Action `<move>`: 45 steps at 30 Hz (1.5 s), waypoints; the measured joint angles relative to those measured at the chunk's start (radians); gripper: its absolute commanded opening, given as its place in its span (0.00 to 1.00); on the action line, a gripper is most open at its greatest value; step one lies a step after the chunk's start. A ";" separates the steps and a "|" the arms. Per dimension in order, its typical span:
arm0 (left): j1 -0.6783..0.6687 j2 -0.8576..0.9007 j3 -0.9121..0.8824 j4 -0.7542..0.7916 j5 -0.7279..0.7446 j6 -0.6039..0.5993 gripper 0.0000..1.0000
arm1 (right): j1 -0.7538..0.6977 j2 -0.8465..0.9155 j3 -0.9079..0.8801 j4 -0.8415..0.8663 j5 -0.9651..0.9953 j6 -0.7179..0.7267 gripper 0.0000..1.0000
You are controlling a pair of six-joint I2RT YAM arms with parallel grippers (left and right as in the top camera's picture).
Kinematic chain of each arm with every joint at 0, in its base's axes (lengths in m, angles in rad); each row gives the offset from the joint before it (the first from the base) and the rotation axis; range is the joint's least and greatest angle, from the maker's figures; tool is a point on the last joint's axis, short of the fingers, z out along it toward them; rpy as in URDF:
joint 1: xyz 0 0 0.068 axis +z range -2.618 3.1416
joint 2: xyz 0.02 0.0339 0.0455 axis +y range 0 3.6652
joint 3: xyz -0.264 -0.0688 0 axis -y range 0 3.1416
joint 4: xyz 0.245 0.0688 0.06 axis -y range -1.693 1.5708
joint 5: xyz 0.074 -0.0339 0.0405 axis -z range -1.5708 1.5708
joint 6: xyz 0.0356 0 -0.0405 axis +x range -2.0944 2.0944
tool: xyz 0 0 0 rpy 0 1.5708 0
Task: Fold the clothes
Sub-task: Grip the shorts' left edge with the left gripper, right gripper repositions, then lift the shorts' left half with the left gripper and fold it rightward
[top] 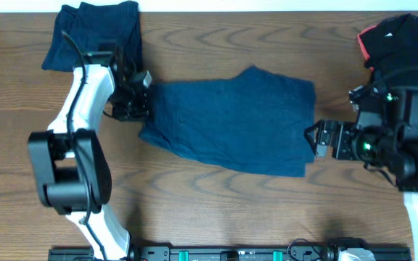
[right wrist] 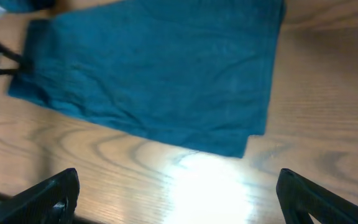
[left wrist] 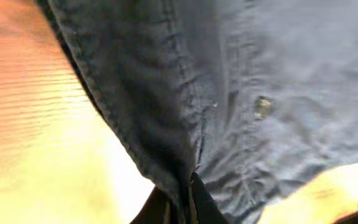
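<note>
A dark blue garment (top: 231, 123) lies folded flat in the middle of the wooden table. My left gripper (top: 138, 101) is shut on its left edge; the left wrist view shows the cloth's hem (left wrist: 166, 124) pinched between the fingertips (left wrist: 182, 202). My right gripper (top: 316, 139) is open and empty just off the garment's right edge, above bare wood. In the right wrist view the garment (right wrist: 154, 74) lies ahead of the spread fingers (right wrist: 179, 196).
A folded dark blue garment (top: 93, 32) lies at the back left. A pile of black and red clothes (top: 398, 36) sits at the back right. A black rail (top: 231, 254) runs along the table's front edge.
</note>
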 measured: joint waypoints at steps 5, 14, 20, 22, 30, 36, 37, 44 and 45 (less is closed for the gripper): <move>-0.046 -0.097 0.078 -0.076 -0.063 0.000 0.06 | 0.000 0.105 -0.098 0.143 -0.018 0.010 0.86; -0.116 -0.203 0.099 -0.113 -0.103 0.001 0.06 | 0.011 0.344 -0.261 0.388 -0.140 0.029 0.76; -0.204 -0.262 0.099 -0.098 -0.103 -0.005 0.06 | 0.068 0.507 -0.288 0.502 -0.172 0.053 0.76; -0.235 -0.272 0.099 -0.085 -0.103 -0.011 0.06 | 0.085 0.545 -0.288 0.523 -0.175 0.060 0.75; -0.364 -0.274 0.099 -0.031 -0.104 -0.047 0.06 | 0.130 0.654 -0.289 0.544 -0.146 0.096 0.74; -0.421 -0.274 0.110 0.006 -0.104 -0.092 0.06 | 0.130 0.682 -0.288 0.544 -0.133 0.105 0.75; -0.424 -0.274 0.115 0.018 -0.103 -0.106 0.06 | 0.130 0.682 -0.288 0.544 -0.132 0.105 0.75; -0.429 -0.279 0.125 0.139 -0.018 -0.178 0.06 | 0.130 0.684 -0.288 0.544 -0.128 0.106 0.78; -0.430 -0.280 0.125 0.153 0.008 -0.185 0.06 | 0.130 0.684 -0.288 0.544 -0.128 0.107 0.78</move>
